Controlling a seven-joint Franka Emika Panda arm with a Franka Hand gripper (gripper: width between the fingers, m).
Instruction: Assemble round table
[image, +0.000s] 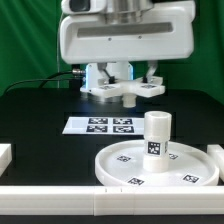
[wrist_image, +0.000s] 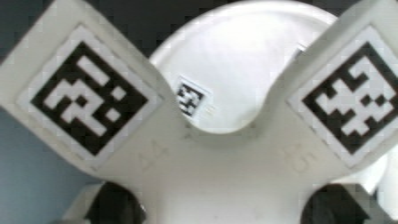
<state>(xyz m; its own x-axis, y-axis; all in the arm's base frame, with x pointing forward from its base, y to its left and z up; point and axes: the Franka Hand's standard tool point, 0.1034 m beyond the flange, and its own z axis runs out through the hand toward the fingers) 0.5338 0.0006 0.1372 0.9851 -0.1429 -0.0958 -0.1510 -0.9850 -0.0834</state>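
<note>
The large round rimmed disc (image: 125, 168) lies on the black table at the front of the exterior view's right. The short thick cylinder (image: 157, 135) stands upright on it, with a tag on its side. My gripper (image: 125, 80) is farther back, above the table, shut on the cross-shaped piece (image: 125, 92). In the wrist view two tagged arms of the cross-shaped piece (wrist_image: 89, 95) spread in a V from my gripper (wrist_image: 231, 205), and the dark fingers (wrist_image: 116, 200) press on either side of it. A white rounded surface with a small tag (wrist_image: 189, 95) shows between the arms; I cannot tell which part it is.
The marker board (image: 100, 125) lies flat mid-table, below and in front of the held piece. A white block (image: 5, 155) sits at the exterior view's left edge, another (image: 215, 150) at its right edge. A white bar (image: 60, 197) runs along the front.
</note>
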